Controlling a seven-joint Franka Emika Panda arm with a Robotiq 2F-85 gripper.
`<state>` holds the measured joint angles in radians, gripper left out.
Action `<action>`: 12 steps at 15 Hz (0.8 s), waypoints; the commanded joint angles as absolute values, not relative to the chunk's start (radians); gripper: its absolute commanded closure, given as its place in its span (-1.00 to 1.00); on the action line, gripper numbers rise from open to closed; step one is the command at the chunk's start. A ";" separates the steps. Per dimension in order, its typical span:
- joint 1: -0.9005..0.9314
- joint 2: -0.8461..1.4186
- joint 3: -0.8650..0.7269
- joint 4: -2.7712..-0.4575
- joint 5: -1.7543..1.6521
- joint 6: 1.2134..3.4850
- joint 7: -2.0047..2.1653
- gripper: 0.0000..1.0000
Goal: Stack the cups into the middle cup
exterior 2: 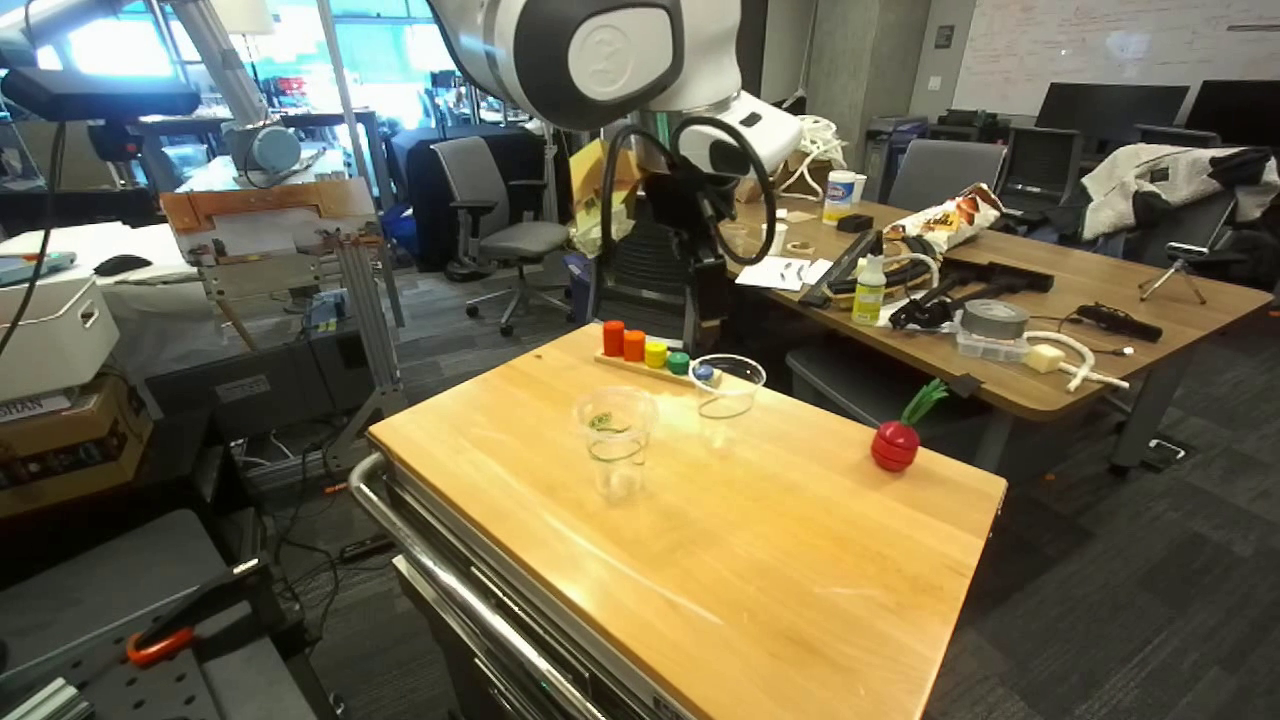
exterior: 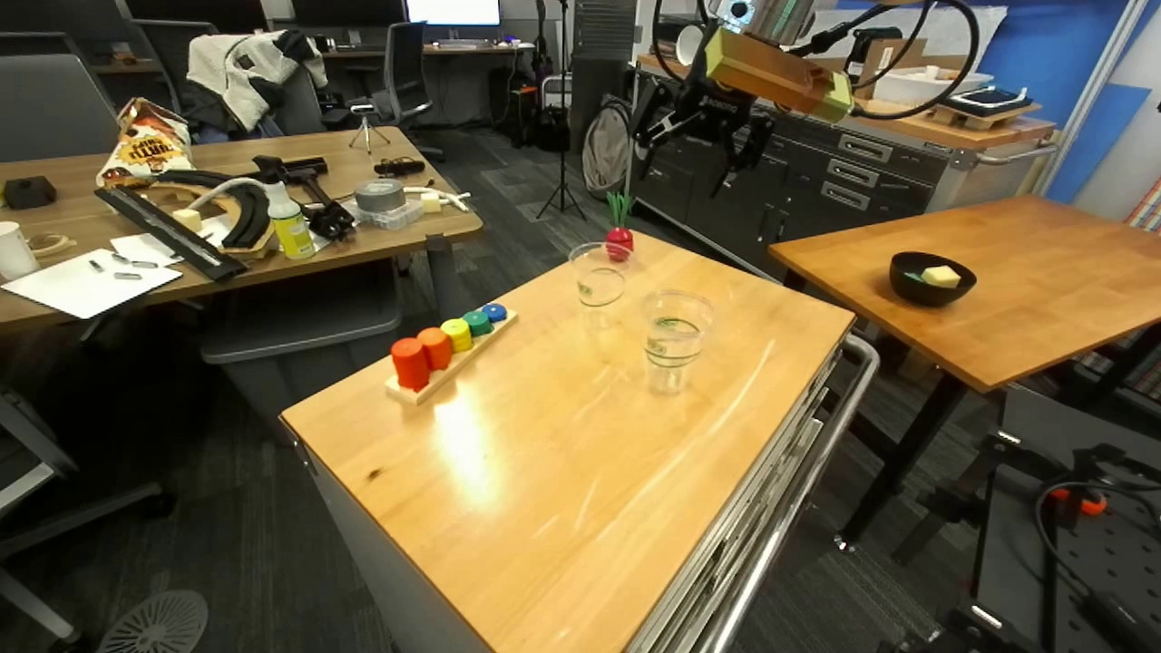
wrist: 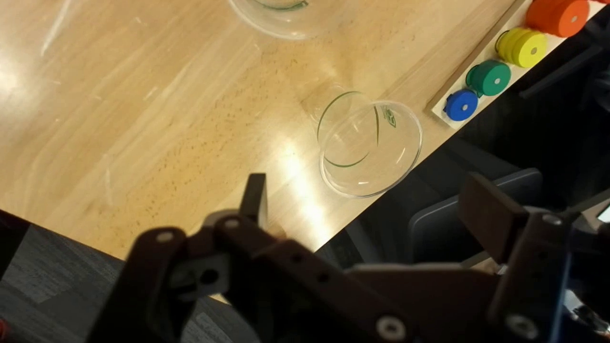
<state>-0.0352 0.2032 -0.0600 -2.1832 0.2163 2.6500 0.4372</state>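
Two clear cup shapes stand upright and apart on the wooden cart top. The single cup (exterior: 600, 281) is near the edge by the coloured blocks; it also shows in an exterior view (exterior 2: 727, 395) and in the wrist view (wrist: 369, 147). The other shape (exterior: 673, 340), nearer the metal handle, shows doubled green rings and looks like two nested cups; it shows in an exterior view (exterior 2: 615, 445) and is cut off at the top of the wrist view (wrist: 291, 21). No third separate cup shows. My gripper (wrist: 366, 188) is open and empty, raised above the cart top (exterior: 544, 508).
A row of coloured blocks (exterior: 453, 340) on a wooden base lies along the cart's edge. A red radish toy (exterior: 619, 243) stands near a corner. A metal handle (exterior: 816, 490) runs along one side. A side table with a black bowl (exterior: 912, 283) stands nearby.
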 commanded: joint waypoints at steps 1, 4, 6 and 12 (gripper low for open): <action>-0.059 0.330 -0.065 -2.031 0.241 2.583 0.388 -1.00; -0.073 0.424 -0.062 -1.940 0.245 2.542 0.370 -1.00; -0.076 0.482 -0.060 -1.877 0.240 2.513 0.365 -1.00; -0.071 0.628 -0.058 -1.714 0.228 2.443 0.357 -1.00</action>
<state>-0.0706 0.5541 -0.0590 -1.8256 0.2232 2.5011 0.3777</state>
